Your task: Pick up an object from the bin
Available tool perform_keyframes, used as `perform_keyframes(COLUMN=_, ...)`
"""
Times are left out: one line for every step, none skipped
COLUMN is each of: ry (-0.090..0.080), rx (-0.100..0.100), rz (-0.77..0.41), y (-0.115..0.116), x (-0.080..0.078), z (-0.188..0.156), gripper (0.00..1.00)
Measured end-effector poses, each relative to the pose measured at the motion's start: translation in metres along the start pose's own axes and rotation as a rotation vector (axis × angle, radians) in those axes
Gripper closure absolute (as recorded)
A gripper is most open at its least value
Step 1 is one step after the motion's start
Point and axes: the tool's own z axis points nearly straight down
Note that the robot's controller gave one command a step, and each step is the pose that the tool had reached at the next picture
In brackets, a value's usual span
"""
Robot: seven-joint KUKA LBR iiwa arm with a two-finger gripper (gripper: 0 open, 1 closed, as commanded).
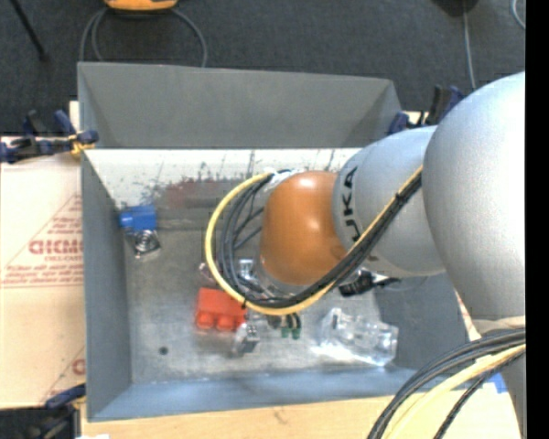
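Note:
My gripper (248,334) reaches down near the bin's front middle, mostly hidden under the arm's orange cover. A red block (219,310) with raised studs lies right beside it on its left, touching or nearly touching it. Just right of the gripper sit small dark green pieces (290,329). Further right, a clear crumpled plastic piece (359,337) lies by the front right of the bin floor.
A blue piece with a shiny metal cylinder (140,230) lies at the bin's left side, well away from the gripper. The arm and its cables cover the bin's middle and right. Bare floor shows at the front left.

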Motion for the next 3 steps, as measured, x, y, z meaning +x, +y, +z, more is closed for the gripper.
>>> perform_keyframes(ry=0.015, rx=0.002, rz=0.208, y=0.017, x=-0.052, z=0.016, gripper=0.0)
perform_keyframes(ry=0.005, rx=-0.002, rz=0.211, y=0.018, x=-0.054, z=0.013, gripper=1.0)
perform_keyframes(ry=-0.002, rx=-0.003, rz=0.239, y=0.047, x=-0.04, z=-0.126, gripper=1.0)
